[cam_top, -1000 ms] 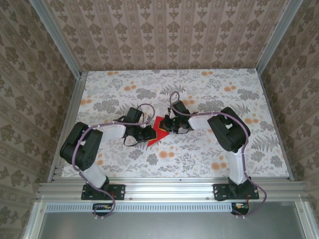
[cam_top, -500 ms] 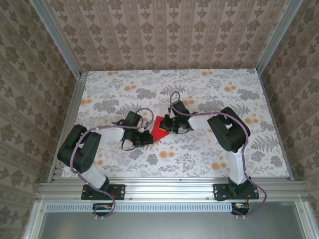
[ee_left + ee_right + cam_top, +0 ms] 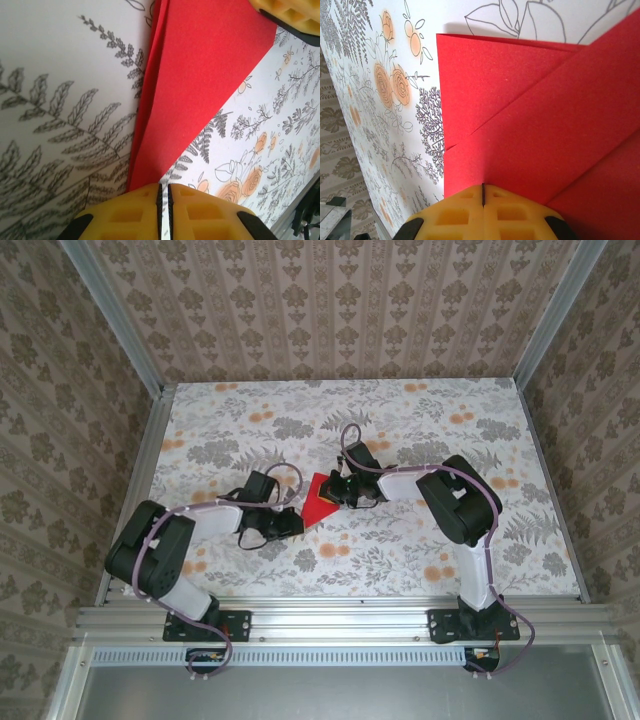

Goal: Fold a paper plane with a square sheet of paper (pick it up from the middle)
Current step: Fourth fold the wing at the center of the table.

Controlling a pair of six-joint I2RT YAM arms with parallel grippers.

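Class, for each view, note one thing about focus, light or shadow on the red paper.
Top external: evenly lit, red paper small but sharp. Left wrist: paper grain crisp, left-edge layers darker. Right wrist: soft shadow on the table above the paper.

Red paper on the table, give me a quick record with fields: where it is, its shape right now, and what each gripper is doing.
item: red paper
location: lying on the floral table, between the two grippers
state: partly folded, overlapping flaps with diagonal edges, one end narrowing to a point
left gripper: shut, fingertips at the paper's pointed end; a pinch cannot be confirmed
right gripper: shut, at the paper's opposite edge; pinching or pressing unclear
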